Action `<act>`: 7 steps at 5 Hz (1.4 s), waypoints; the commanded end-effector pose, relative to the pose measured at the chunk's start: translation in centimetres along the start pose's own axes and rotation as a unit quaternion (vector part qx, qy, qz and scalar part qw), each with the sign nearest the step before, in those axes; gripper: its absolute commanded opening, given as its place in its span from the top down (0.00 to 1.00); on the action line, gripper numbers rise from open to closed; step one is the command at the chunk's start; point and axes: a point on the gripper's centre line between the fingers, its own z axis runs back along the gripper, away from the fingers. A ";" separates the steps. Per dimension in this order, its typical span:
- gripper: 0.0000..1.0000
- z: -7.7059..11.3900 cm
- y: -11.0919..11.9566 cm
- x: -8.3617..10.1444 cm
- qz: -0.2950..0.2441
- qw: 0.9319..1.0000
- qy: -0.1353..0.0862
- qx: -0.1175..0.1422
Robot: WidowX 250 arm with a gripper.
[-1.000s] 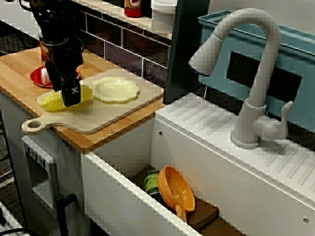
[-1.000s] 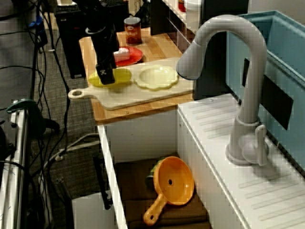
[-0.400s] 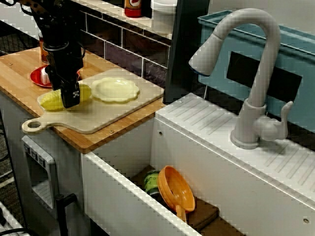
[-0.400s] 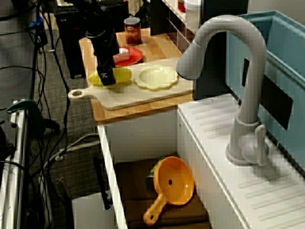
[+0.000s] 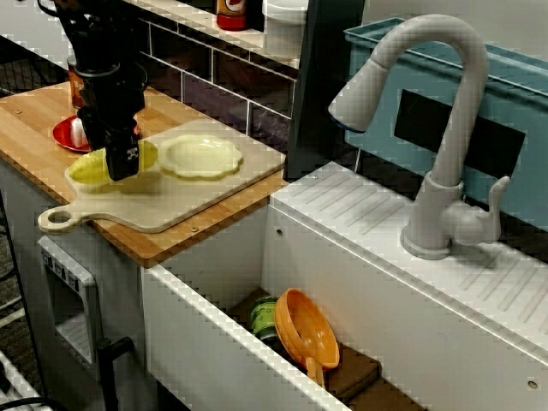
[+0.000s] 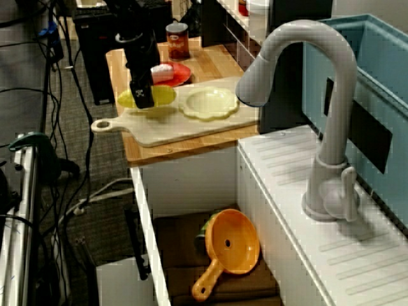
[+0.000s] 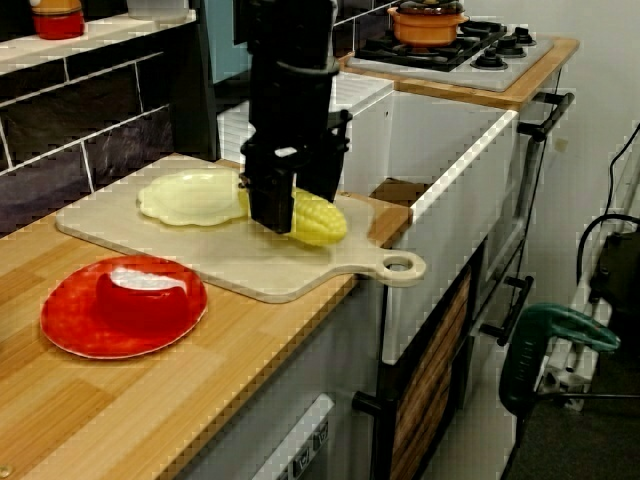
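Observation:
My gripper (image 5: 122,163) is shut on a yellow corn cob (image 5: 90,167), which hangs just above the left end of a pale cutting board (image 5: 188,197). In the high view along the sink, the gripper (image 6: 143,101) holds the corn (image 6: 162,97) over its shadow on the board (image 6: 185,127). Seen from the counter's end, the black fingers grip the cob's middle. A pale yellow scalloped plate (image 5: 201,156) lies on the board right beside the corn.
A red plate (image 7: 120,305) with a small red and white item sits on the wooden counter behind the board. A can (image 6: 177,39) stands further back. The sink holds an orange strainer (image 5: 312,330). The grey faucet (image 5: 445,128) rises to the right.
The gripper has risen a little with the corn, which lay on the board a second ago and now hangs just off it.

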 end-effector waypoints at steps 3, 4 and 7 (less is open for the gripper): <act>1.00 3.9 0.9 4.8 0.016 1.000 -0.024 -0.003; 1.00 3.4 0.7 6.0 0.022 0.999 -0.028 0.003; 1.00 1.4 0.3 7.9 0.034 0.999 -0.026 0.017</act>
